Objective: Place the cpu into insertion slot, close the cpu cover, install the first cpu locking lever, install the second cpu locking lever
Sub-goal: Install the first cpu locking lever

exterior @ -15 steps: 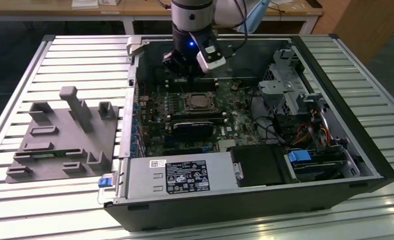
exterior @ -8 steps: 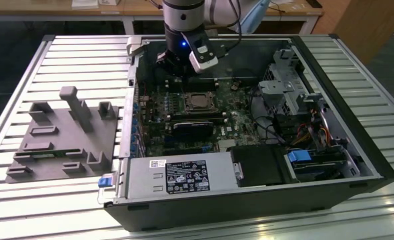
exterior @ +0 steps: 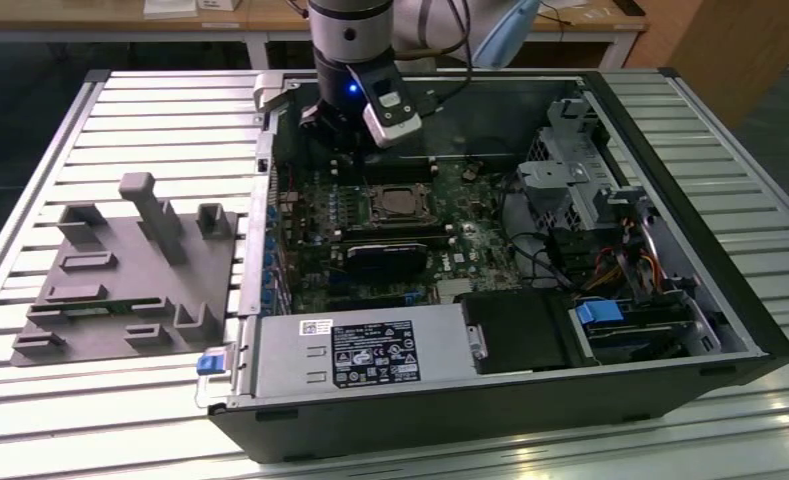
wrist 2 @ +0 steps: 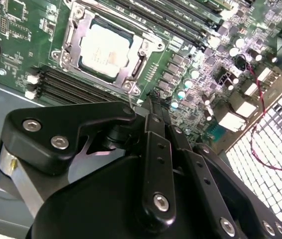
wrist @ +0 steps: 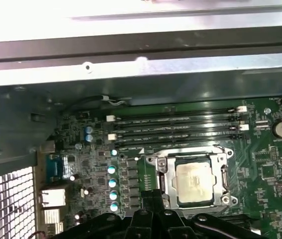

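The cpu lies flat in the insertion slot, whose dark rim shows around it on the green motherboard. The silvery cpu cover lies down over the chip, framing it. Thin metal levers run along the socket's sides; whether they are latched I cannot tell. My gripper hovers above the board just beside the socket's edge. Its black fingers are shut together with nothing visibly between them.
Long black memory slots run beside the socket. The open case's metal wall stands close behind them. A power supply, drive cage and cables fill the case. A grey fixture sits on the slatted table at the exterior view's left.
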`<move>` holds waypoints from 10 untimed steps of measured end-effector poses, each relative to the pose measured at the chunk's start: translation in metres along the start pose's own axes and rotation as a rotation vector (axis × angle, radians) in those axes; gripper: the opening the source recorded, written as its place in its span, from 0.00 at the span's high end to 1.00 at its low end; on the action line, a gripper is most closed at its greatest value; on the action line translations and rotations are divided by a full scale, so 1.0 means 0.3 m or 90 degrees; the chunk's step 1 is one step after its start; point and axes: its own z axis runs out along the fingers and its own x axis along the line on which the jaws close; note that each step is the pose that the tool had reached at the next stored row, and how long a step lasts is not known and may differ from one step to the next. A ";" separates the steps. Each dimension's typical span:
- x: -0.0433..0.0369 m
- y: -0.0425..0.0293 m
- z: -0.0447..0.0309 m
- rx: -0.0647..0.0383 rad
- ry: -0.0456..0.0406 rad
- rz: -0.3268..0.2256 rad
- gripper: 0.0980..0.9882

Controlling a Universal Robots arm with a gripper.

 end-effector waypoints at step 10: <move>0.044 -0.009 0.002 -0.048 0.0046 0.002 1.00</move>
